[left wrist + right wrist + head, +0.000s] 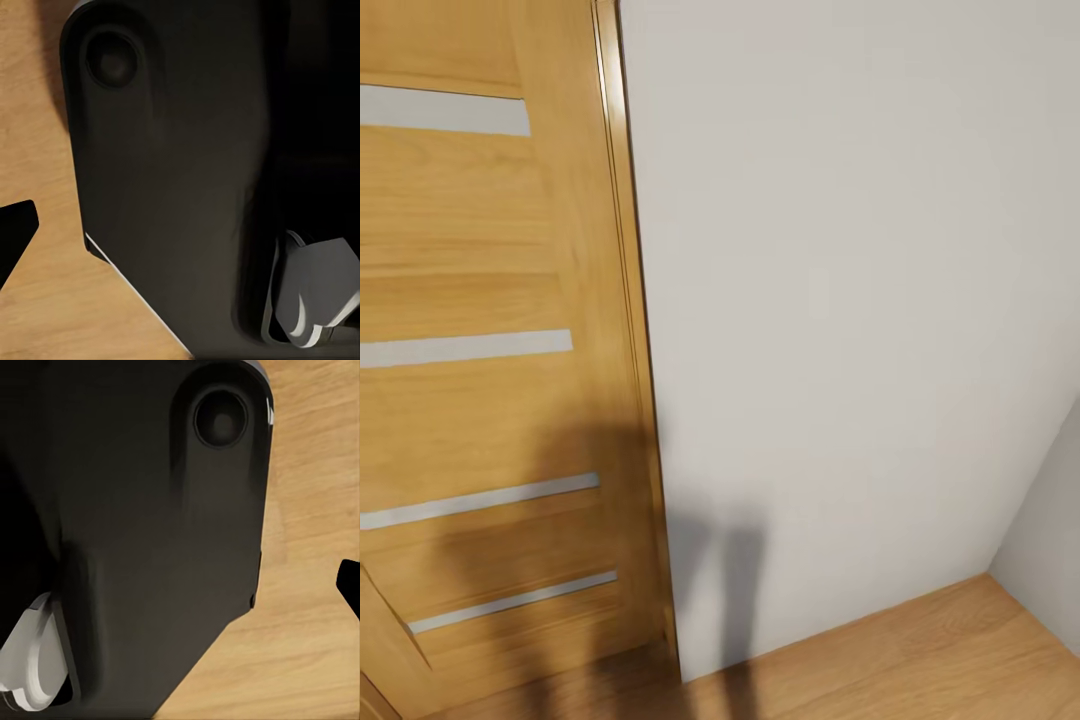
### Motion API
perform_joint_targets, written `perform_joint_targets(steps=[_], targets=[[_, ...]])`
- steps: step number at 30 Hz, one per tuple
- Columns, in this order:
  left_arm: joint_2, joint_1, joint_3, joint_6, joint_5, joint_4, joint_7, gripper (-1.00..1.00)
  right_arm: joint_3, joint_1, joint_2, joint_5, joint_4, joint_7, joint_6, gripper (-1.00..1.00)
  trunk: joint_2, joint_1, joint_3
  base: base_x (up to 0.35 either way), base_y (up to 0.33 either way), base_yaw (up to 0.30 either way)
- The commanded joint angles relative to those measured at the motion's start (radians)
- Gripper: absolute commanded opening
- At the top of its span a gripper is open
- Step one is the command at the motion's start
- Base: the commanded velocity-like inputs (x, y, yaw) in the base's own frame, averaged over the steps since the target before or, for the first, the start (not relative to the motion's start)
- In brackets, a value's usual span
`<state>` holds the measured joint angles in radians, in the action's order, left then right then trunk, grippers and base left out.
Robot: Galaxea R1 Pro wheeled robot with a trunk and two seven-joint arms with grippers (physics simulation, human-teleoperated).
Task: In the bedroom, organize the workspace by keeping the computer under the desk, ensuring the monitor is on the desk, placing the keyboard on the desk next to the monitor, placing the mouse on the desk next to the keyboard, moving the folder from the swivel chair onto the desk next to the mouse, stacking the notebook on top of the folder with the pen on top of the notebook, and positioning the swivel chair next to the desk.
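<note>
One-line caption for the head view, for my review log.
In transit: wooden door with pale strips beside a plain wall, wood floor below.

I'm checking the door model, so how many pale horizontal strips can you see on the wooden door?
4 on the wooden door: top strip, second strip, third strip, lowest strip. More may lie above the picture's edge.
</note>
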<state>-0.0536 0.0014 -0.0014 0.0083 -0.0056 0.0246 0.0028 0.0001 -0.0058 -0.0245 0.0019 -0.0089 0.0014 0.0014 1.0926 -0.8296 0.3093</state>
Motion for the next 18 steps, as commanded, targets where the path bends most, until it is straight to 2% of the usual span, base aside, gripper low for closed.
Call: perform_joint_targets(steps=[1,10,14,18], targets=[[0.0,0.0,0.0,0.001,-0.001,0.002,0.0,1.0,0.0,0.0,0.0,0.0,0.0,0.0,0.0,1.0,-0.007,0.004,-0.002,0.0,0.0,0.0],[0.0,0.0,0.0,0.001,-0.001,0.002,0.0,1.0,-0.002,0.0,0.0,-0.002,0.0,0.001,-0.006,1.0,-0.07,0.038,-0.03,0.0,0.0,0.0],[0.0,0.0,0.0,0.001,-0.001,0.002,0.0,1.0,-0.005,0.0,-0.001,-0.005,0.002,0.003,-0.06,1.0,-0.098,0.054,-0.043,0.0,0.0,0.0],[0.001,0.0,0.0,0.001,-0.001,0.002,0.0,1.0,-0.005,0.0,-0.003,-0.007,0.006,0.004,-0.145,1.0,-0.126,0.069,-0.055,0.0,0.0,0.0]])
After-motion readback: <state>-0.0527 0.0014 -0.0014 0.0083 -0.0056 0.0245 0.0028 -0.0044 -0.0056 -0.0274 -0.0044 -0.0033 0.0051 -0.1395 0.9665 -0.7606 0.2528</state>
